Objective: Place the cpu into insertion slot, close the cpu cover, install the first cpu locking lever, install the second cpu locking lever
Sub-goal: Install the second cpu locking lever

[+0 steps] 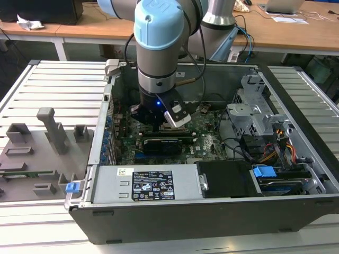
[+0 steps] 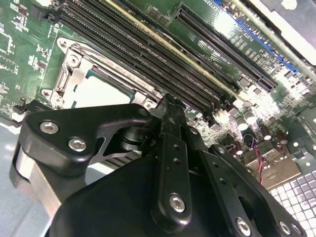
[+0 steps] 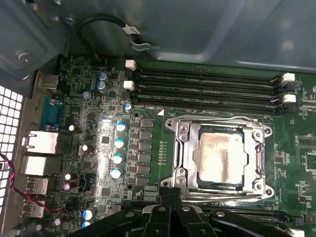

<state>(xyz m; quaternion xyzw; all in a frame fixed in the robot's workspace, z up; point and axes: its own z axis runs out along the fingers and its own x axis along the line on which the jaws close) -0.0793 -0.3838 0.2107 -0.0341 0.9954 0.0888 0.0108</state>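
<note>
green motherboard (image 3: 98, 148) in the open grey case (image 1: 296, 95) | silvery windowed cpu cover (image 3: 219, 123) flat over the socket | dull silver square cpu (image 3: 220, 155) seated, face up, no long axis | black gripper (image 3: 170, 195) fingertips together (empty) at the socket edge; we fear they could scrape the frame

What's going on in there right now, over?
Hand low over the green board, fingers together, holding nothing. Chip sits in its socket, metal frame down around it. Nothing blocking.
</note>
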